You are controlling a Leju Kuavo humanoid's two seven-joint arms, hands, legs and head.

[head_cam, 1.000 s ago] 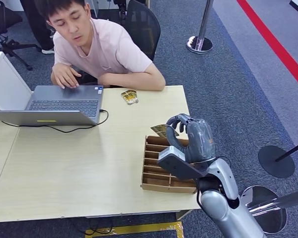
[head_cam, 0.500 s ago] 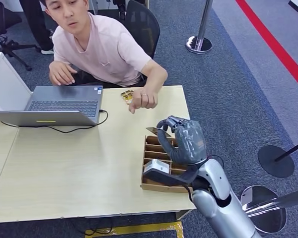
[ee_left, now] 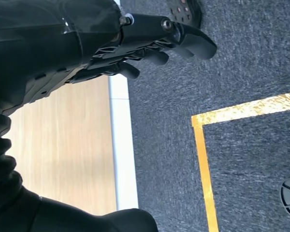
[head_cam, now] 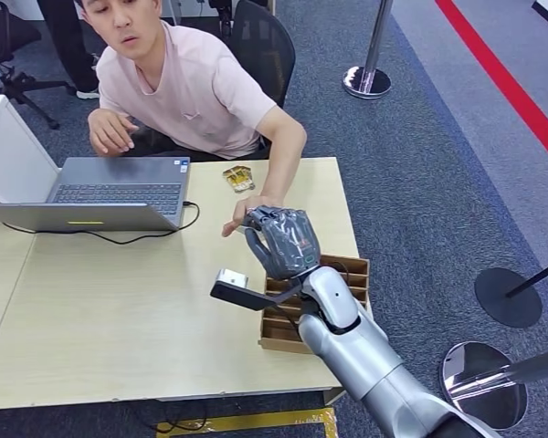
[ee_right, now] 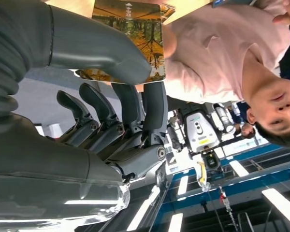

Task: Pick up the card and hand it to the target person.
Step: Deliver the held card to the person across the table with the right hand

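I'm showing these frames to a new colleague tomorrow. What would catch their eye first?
The robot's grey right hand above the right part of the pale wooden table, pinching a card printed with autumn trees. A person in a pink shirt reaches an open hand to it from the far side. Beside them, an open grey laptop.

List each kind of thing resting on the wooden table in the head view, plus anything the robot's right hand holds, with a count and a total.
Laptop: 1
Cardboard slotted tray: 1
Small pile of cards near the person: 1
Card held in the right hand: 1
Total: 4
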